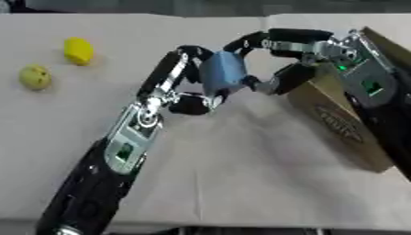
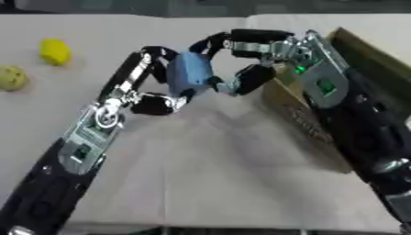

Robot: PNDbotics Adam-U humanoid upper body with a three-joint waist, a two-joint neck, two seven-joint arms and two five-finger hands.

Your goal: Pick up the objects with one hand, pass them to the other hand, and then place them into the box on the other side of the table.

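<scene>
A blue block [image 1: 223, 73] hangs above the middle of the table between my two hands. My left hand [image 1: 166, 80] comes in from the lower left, its fingers curled round the block's left side and its thumb under it. My right hand [image 1: 317, 49] reaches in from the right. Its fingers arch over the block's top and its thumb presses on the lower right corner. A cardboard box [image 1: 341, 121] stands at the right, just under my right wrist.
Two yellow objects lie at the far left: a longer one [image 1: 79, 50] and a rounder, speckled one [image 1: 35, 76]. The table [image 1: 241, 174] wears a pale cloth, and its front edge runs along the bottom.
</scene>
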